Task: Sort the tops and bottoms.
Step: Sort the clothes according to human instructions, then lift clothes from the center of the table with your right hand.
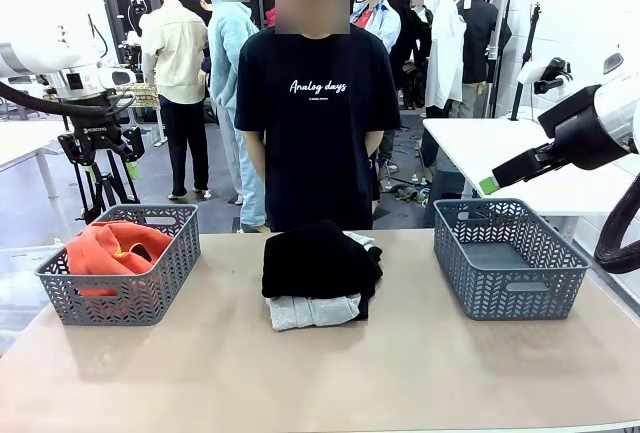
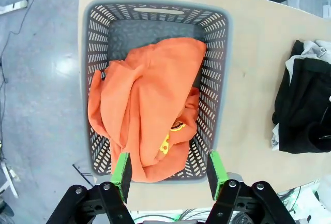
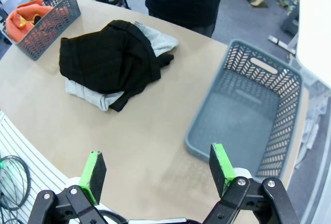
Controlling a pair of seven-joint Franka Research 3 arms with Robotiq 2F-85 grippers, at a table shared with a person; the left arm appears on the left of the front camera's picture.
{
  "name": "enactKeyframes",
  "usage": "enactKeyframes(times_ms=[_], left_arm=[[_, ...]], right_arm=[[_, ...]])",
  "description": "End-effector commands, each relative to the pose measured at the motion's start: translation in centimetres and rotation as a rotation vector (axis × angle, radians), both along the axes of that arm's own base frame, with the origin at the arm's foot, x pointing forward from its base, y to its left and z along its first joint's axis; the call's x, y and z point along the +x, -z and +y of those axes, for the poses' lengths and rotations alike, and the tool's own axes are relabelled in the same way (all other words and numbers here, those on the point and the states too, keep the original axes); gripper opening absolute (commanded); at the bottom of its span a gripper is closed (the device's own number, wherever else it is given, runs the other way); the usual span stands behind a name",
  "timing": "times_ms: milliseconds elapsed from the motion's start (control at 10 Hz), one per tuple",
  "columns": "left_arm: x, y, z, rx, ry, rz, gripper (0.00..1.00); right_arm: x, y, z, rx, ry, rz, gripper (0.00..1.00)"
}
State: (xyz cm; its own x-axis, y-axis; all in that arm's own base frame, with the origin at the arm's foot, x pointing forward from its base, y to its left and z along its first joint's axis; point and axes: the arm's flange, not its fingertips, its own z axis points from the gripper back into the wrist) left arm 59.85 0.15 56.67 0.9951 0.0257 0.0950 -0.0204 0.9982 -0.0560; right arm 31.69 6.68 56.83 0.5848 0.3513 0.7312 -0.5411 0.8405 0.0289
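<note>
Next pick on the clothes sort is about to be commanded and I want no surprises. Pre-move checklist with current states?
1. left end effector open and empty: ok, it hangs above the left basket.
2. right end effector open and empty: ok.
3. orange top inside the left basket: ok.
4. black garment reachable: ok, it sits on top of the centre pile.
5. grey top free to grasp: not ok, the black garment covers most of it.
6. right basket ready to receive: ok, nothing in it.
</note>
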Motion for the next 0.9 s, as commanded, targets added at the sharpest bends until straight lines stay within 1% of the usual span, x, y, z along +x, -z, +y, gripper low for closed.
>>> enactKeyframes(times_ms=[0, 800], left_arm=[[0.02, -0.01, 0.16, 0.007, -0.001, -0.002, 0.76], [0.02, -0.01, 0.16, 0.007, -0.001, -0.002, 0.76]], right_arm=[[0.12, 0.06, 0.16, 0.026, -0.006, 0.002, 1.0], [0.12, 0.06, 0.16, 0.026, -0.006, 0.002, 1.0]])
